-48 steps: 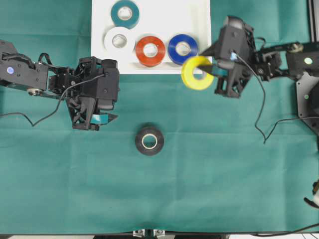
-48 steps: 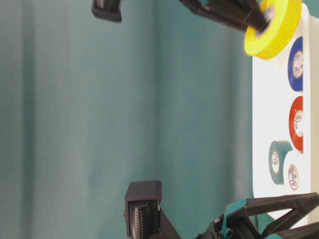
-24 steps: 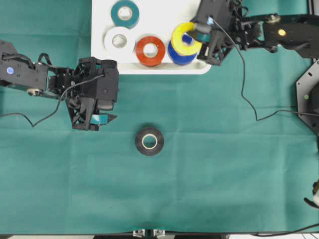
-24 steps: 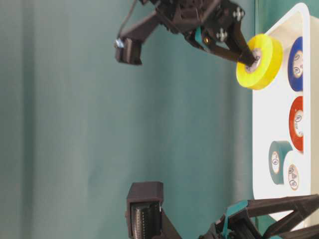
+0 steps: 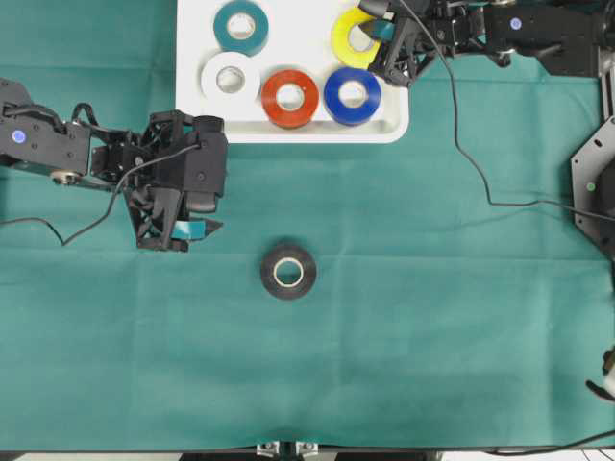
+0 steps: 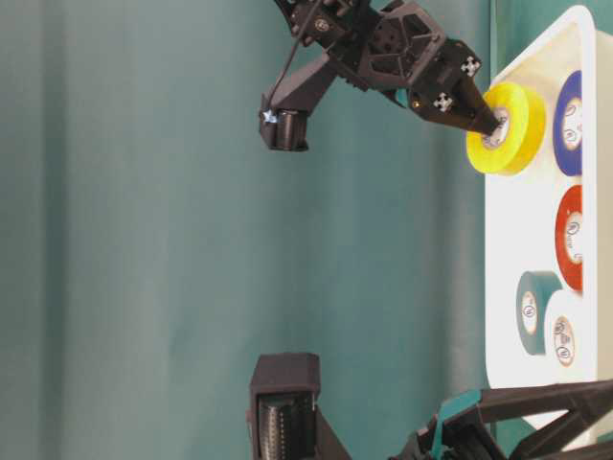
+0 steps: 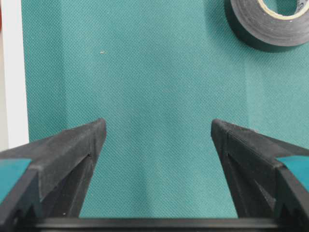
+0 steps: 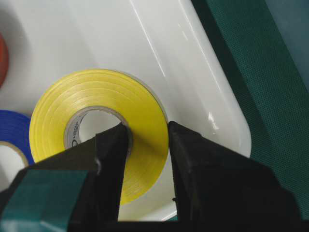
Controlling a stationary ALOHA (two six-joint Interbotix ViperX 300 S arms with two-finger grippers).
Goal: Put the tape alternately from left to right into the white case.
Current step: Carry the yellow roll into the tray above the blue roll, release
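A flat table covered in dark green woven cloth [image 5: 432, 317] carries everything. Directly on the cloth, at the far edge near the middle, lies the large shallow white plastic case [image 5: 298, 134] with rounded corners and a raised rim. A small glossy black roll of tape with a pale core [image 5: 289, 272] lies flat on the cloth on its own, well apart from the case, near the table's centre. A thin black cable [image 5: 471, 163] trails across the cloth on the right side.
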